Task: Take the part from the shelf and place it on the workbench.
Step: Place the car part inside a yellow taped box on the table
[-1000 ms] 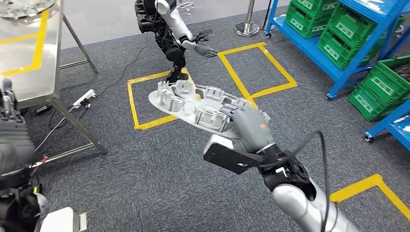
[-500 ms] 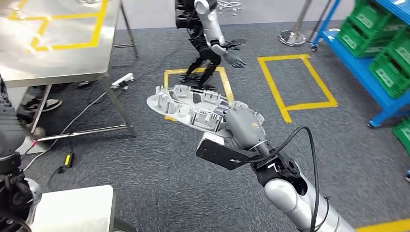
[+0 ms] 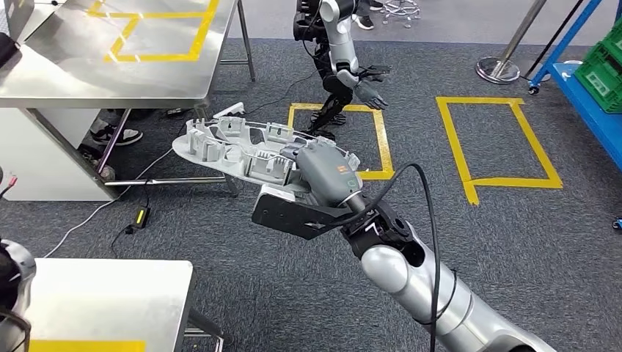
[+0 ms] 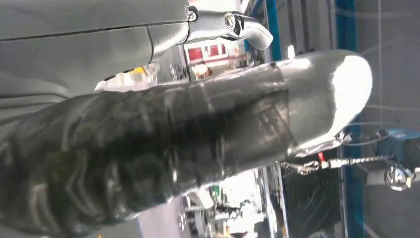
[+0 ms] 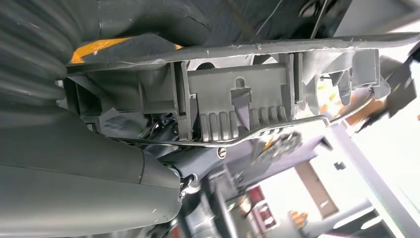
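We are mid-carry: our right robot hand (image 3: 323, 172) grips the flat grey ribbed plastic part (image 3: 242, 147) above the floor (left robot hand's state unclear), next needing the steel counter (image 3: 110, 70).

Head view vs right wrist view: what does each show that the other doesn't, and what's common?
Head view only: the steel workbench with yellow tape, another humanoid robot on the grey carpet, yellow floor squares, a blue shelf with a green crate.

Right wrist view only: the part's ribbed clip housings up close and a thin metal rod running along them.

Both: the right hand holding the grey moulded plastic part.
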{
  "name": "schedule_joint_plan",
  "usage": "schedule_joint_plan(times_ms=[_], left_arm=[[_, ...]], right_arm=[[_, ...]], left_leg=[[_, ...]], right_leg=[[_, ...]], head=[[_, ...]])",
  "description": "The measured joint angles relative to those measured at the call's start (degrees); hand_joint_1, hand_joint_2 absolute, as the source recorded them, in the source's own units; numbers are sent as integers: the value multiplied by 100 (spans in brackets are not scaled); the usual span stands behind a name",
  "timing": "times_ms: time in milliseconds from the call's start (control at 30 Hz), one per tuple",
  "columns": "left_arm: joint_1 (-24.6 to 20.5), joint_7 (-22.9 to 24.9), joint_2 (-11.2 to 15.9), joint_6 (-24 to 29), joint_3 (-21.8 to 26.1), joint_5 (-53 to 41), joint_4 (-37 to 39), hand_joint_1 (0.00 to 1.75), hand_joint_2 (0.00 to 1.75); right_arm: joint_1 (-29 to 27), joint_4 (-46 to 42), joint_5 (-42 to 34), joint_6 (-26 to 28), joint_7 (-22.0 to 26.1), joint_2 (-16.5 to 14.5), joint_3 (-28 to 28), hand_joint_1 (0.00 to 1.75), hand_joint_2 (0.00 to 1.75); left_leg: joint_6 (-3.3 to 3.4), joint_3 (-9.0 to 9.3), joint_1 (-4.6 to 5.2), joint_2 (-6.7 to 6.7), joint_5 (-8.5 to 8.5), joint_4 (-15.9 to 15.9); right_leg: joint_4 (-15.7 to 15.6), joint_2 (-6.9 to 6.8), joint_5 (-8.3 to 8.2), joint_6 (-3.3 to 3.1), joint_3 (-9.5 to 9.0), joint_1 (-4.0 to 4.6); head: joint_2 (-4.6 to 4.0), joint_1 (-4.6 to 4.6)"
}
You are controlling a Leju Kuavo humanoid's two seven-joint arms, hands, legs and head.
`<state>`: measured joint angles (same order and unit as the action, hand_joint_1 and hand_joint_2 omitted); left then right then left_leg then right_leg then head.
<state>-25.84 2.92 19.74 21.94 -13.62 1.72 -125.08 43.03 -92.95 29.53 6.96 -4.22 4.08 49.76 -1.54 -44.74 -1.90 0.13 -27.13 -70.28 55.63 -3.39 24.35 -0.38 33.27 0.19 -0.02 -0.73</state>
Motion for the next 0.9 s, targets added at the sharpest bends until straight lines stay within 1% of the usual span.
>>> schedule_joint_plan(times_ms=[33, 67, 100, 133, 167, 200, 233, 267, 300, 333, 367, 400, 433, 467, 500, 533, 567, 600, 633, 667, 700, 733, 767, 800, 833, 867, 900], left_arm=[[-41, 11, 12, 8, -3, 9, 8, 0, 0], [-80, 21, 20, 14, -4, 20, 13, 0, 0], [-114, 33, 27, 22, -6, 34, 17, 0, 0], [-153, 51, 33, 34, -9, 51, 24, 0, 0], [-202, 78, 40, 50, -12, 63, 33, 0, 0], [-258, 110, 49, 67, -15, 72, 43, 0, 0], [-328, 146, 60, 80, -17, 79, 54, 0, 0], [-408, 175, 71, 89, -20, 83, 61, 0, 0], [-489, 200, 78, 92, -22, 86, 69, 0, 0], [-557, 218, 83, 92, -27, 90, 78, 0, 0], [-607, 230, 85, 91, -35, 92, 90, 0, 0], [-633, 240, 84, 90, -45, 95, 104, 0, 0], [-647, 248, 82, 89, -57, 96, 119, 0, 0], [-660, 251, 81, 90, -68, 96, 134, 0, 0], [-675, 251, 81, 92, -76, 96, 146, 0, 0], [-691, 251, 81, 95, -82, 95, 155, 0, 0], [-704, 251, 81, 98, -86, 95, 162, 0, 0], [-711, 250, 81, 101, -90, 94, 167, 0, 0], [-714, 250, 81, 104, -93, 93, 175, 0, 0], [-715, 250, 82, 106, -97, 93, 185, 0, 0], [-715, 251, 83, 107, -100, 93, 193, 0, 0], [-716, 251, 90, 108, -101, 91, 200, 0, 0], [-719, 250, 98, 110, -101, 90, 205, 0, 0], [-731, 250, 109, 113, -100, 88, 209, 0, 0], [-744, 249, 121, 116, -101, 86, 213, 0, 0], [-752, 250, 126, 120, -103, 86, 219, 0, 0], [-758, 250, 131, 121, -106, 86, 228, 0, 0]], right_arm=[[12, 55, -3, 3, 3, -35, 26, 175, 175], [26, 98, -5, 4, 7, -66, 50, 175, 175], [46, 138, -9, 8, 13, -91, 71, 175, 175], [68, 172, -10, 16, 21, -113, 88, 175, 175], [92, 207, -11, 27, 33, -140, 103, 175, 175], [121, 244, -11, 42, 46, -171, 116, 175, 175], [154, 284, -11, 57, 60, -213, 131, 175, 175], [194, 328, -12, 69, 73, -262, 148, 175, 175], [241, 372, -16, 79, 89, -307, 166, 175, 175], [282, 413, -20, 86, 104, -347, 185, 175, 175], [311, 453, -25, 93, 121, -379, 208, 175, 175], [327, 494, -28, 100, 133, -404, 229, 175, 175], [332, 536, -29, 106, 140, -428, 248, 175, 175], [334, 577, -30, 110, 143, -449, 263, 175, 175], [337, 616, -33, 111, 144, -468, 277, 175, 175], [342, 649, -39, 112, 145, -489, 290, 175, 175], [349, 678, -47, 111, 145, -511, 300, 175, 175], [359, 702, -56, 112, 150, -532, 308, 175, 175], [374, 725, -62, 112, 155, -555, 315, 175, 175], [393, 744, -66, 112, 161, -576, 323, 175, 175], [410, 761, -67, 113, 166, -596, 331, 175, 175], [425, 775, -68, 113, 168, -621, 338, 175, 175], [433, 788, -68, 113, 169, -645, 344, 175, 175], [441, 799, -68, 113, 169, -668, 348, 175, 175], [448, 812, -68, 113, 169, -688, 355, 175, 175], [451, 827, -68, 113, 169, -701, 367, 175, 175], [454, 844, -68, 113, 169, -709, 378, 175, 175]], left_leg=[[-36, 200, -27, 88, 165, 357], [-58, 424, -31, 206, 275, 721], [-46, 610, -30, 286, 352, 1012], [-9, 714, -17, 326, 369, 1165], [47, 734, 5, 300, 348, 1189], [109, 722, 13, 219, 358, 1184], [156, 716, 18, 147, 361, 1175], [194, 716, 18, 78, 365, 1174], [230, 720, 15, 15, 372, 1177], [257, 727, 13, -45, 378, 1178], [275, 727, 22, -110, 378, 1177], [292, 727, 37, -185, 380, 1176], [301, 727, 54, -271, 380, 1176], [309, 727, 73, -361, 380, 1175], [314, 728, 88, -450, 382, 1174], [315, 729, 97, -536, 388, 1175], [314, 730, 92, -612, 396, 1176], [304, 723, 85, -685, 406, 1181], [282, 709, 67, -753, 419, 1186], [251, 693, 44, -812, 435, 1195], [215, 679, 30, -874, 454, 1213], [184, 668, 24, -918, 474, 1232], [169, 635, 39, -853, 472, 1225], [158, 572, 59, -709, 419, 1142], [146, 460, 77, -513, 314, 946], [127, 295, 78, -296, 165, 634], [93, 119, 59, -167, 14, 277]], right_leg=[[29, -70, 24, 30, 0, -8], [67, -129, 57, 71, 7, -6], [117, -183, 99, 115, 16, -3], [157, -227, 133, 157, 23, 3], [181, -275, 158, 197, 26, 9], [199, -334, 175, 231, 18, 2], [211, -364, 195, 269, 32, -16], [277, -309, 250, 303, 63, -38], [442, -187, 348, 327, 141, -59], [720, -20, 484, 341, 282, -75], [1105, 140, 639, 339, 460, -77], [1513, 227, 767, 326, 670, -72], [1817, 266, 825, 304, 845, -61], [1936, 287, 790, 273, 941, -48], [1824, 309, 661, 231, 930, -29], [1495, 361, 461, 178, 808, -5], [1060, 487, 271, 114, 630, 21], [682, 592, 137, 59, 444, 46], [412, 672, 62, 12, 302, 73], [284, 707, 48, -27, 223, 94], [258, 651, 43, -52, 185, 113], [197, 582, 9, -78, 153, 109], [115, 505, -31, -95, 109, 96], [24, 431, -75, -111, 62, 81], [-57, 355, -112, -118, 19, 65], [-92, 288, -123, -120, 0, 66], [-100, 223, -123, -123, -2, 67]], head=[[1, -22], [1, -47], [1, -63], [1, -67], [0, -62], [0, -43], [0, -21], [0, 0], [0, 25], [0, 56], [0, 89], [0, 121], [1, 147], [1, 166], [1, 179], [1, 187], [0, 191], [0, 187], [0, 191], [0, 199], [0, 212], [1, 235], [0, 240], [0, 221], [1, 192], [1, 156], [1, 117]])
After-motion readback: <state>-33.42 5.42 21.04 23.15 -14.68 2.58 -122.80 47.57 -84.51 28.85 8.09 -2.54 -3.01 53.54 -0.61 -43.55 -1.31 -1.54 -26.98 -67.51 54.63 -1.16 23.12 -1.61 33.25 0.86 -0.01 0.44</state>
